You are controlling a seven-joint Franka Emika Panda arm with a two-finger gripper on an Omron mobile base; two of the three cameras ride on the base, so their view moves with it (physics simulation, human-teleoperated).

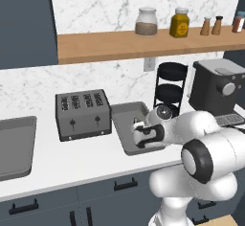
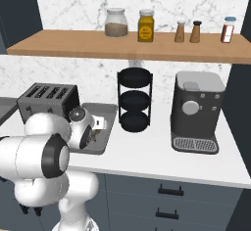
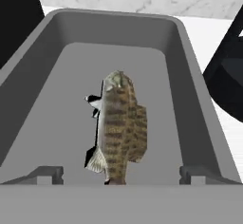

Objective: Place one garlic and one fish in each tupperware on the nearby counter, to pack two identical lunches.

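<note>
A brown striped fish (image 3: 118, 128) lies flat on the floor of a grey tupperware (image 3: 71, 28), with its tail towards me. My gripper (image 3: 121, 175) hangs just above it, open, its fingertips (image 3: 47, 174) wide apart and clear of the fish. A small white bit shows at the fish's left flank; I cannot tell whether it is garlic. This tupperware (image 1: 125, 111) (image 2: 107, 108) sits on the counter (image 1: 72, 158) right of the toaster, with my gripper (image 1: 139, 133) (image 2: 95, 129) over its near half. A second tupperware (image 1: 19, 143) lies at the far left.
A black slotted toaster (image 1: 83, 112) (image 2: 46, 97) stands between the two trays. A black three-tier rack (image 1: 170, 88) (image 2: 135, 100) and a dark coffee machine (image 1: 215, 88) (image 2: 196, 110) stand to the right. A wooden shelf (image 1: 143, 43) with jars hangs above.
</note>
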